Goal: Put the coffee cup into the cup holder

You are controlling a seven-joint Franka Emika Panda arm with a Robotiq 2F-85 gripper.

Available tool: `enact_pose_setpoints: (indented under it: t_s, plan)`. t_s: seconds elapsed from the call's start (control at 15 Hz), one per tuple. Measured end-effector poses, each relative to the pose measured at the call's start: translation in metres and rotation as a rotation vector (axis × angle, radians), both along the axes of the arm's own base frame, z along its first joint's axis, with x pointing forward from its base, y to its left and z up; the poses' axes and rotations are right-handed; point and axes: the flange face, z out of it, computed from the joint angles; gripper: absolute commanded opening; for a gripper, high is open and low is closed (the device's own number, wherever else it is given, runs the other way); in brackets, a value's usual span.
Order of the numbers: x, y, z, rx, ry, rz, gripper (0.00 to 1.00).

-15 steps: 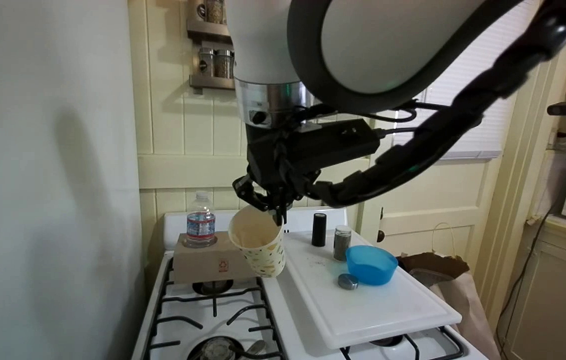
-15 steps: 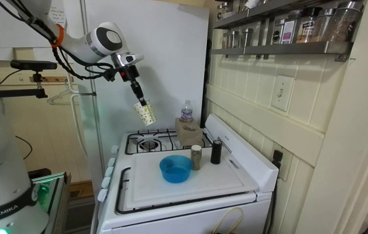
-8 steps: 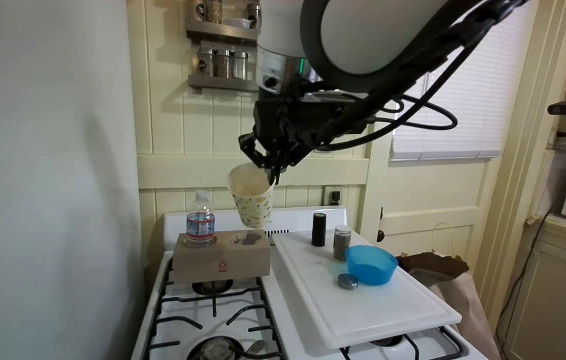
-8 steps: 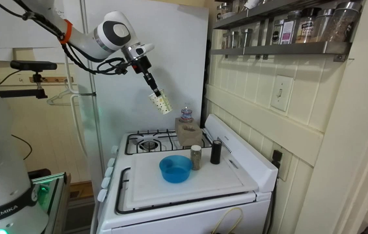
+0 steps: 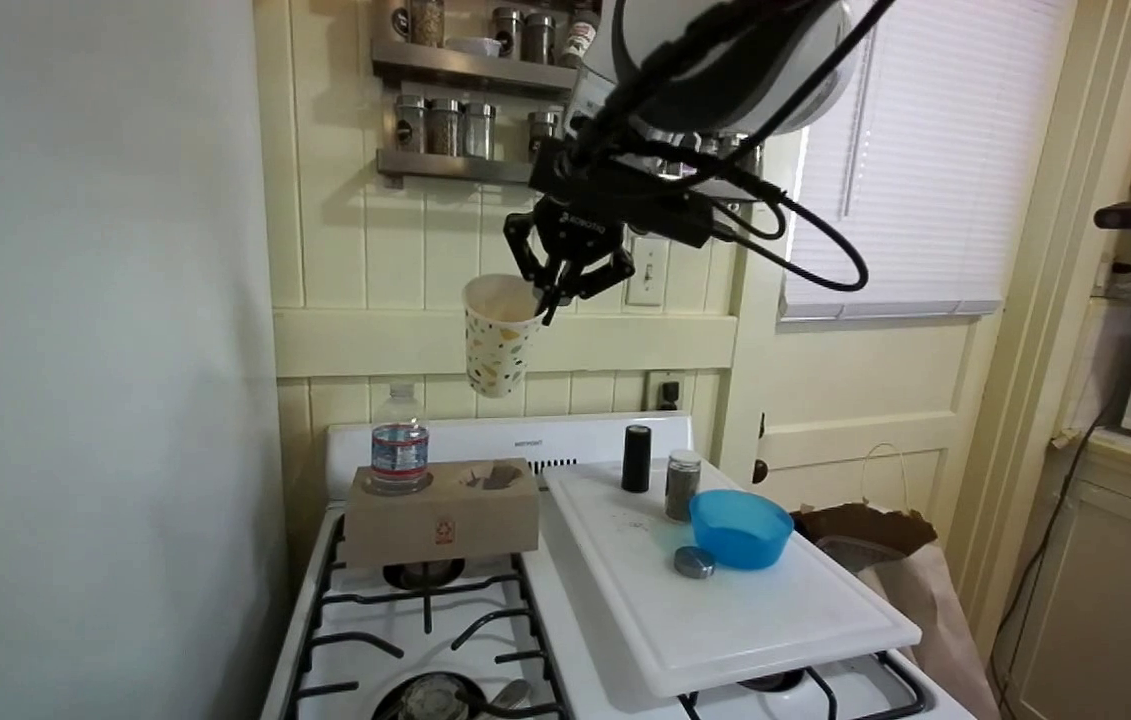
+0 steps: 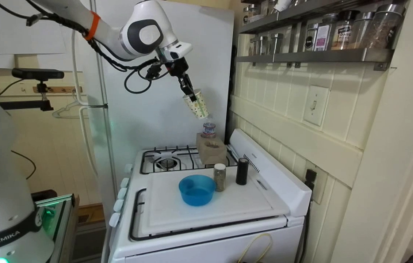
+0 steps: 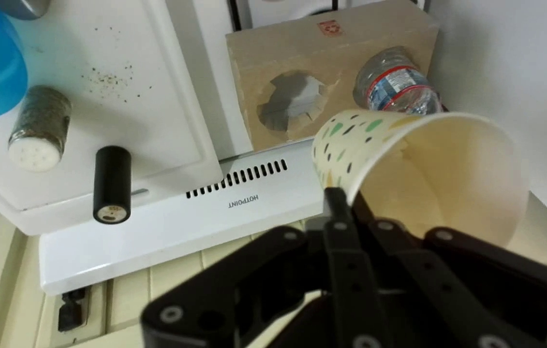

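The black two-fingered claw (image 5: 547, 306) is drawn narrow, and the wall of a cream-white, tapered, colour-flecked disposable cup (image 5: 496, 350) is pinched near its rim between the fingertips (image 7: 337, 208). In both exterior views the cup is held tilted in mid-air, higher than the low, boxy brown cardboard carrier tray (image 5: 395, 535) and apart from it. In the tray a red-and-blue-labelled clear plastic bottle (image 5: 400, 448) is seated upright, and beside it a ragged-edged round hole (image 7: 291, 101) is shown in the wrist view. On the flat rectangular white board (image 5: 765, 625), a round translucent blue bowl (image 5: 741, 532), a white-topped glass jar (image 5: 683, 490), a black upright cylinder (image 5: 636, 460) and a small round silver lid (image 5: 695, 562) are set.
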Motion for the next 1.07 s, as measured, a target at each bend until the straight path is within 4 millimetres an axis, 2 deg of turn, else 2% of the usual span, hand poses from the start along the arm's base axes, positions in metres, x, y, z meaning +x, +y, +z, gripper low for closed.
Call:
enact_pose_setpoints:
  t_s: [0.27, 0.47, 0.87, 1.07]
  plan:
    - [0.026, -0.020, -0.005, 0.136, 0.057, -0.063, 0.01]
    - [0.041, -0.036, -0.015, 0.172, 0.130, -0.121, 0.01]
    - [0.055, -0.053, -0.056, 0.174, 0.243, -0.173, 0.03]
    - [0.061, -0.055, -0.063, 0.175, 0.247, -0.178, 0.03]
